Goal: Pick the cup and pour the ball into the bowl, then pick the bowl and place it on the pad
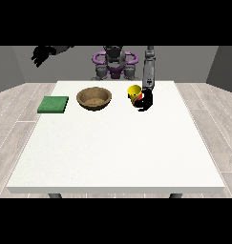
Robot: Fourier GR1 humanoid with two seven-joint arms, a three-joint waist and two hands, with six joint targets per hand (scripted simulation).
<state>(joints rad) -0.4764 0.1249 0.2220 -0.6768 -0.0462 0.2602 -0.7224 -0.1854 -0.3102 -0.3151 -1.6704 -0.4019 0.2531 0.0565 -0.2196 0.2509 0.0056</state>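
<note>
Cup first: the small yellow cup (pixel 134 91) with a reddish band low on its side stands on the large white table (pixel 117 152), toward the far edge and to the right of the round brown wooden bowl (pixel 94 98). The black hand at the view's right (pixel 146 101) is down at the cup's right side, touching or just beside it; from where I stand I cannot tell whether its fingers have closed around the cup or are only alongside. The ball is not visible, so I take it to be inside the cup.

The hand at the view's left (pixel 41 55) hangs raised well off the table, beyond its far left corner, fingers seemingly curled and holding nothing. The flat green square pad (pixel 53 104) lies just left of the bowl, near but apart from it.

I judge the step in hand to be grasping the cup. To do it well, the fingers should wrap the cup's body rather than its rim, keeping it upright on the lift so the ball stays in. Then carry it left until the mouth is over the bowl's middle, and tip gently toward the bowl, low enough that the ball cannot bounce out.

No brand, label or writing can be read on anything.
</note>
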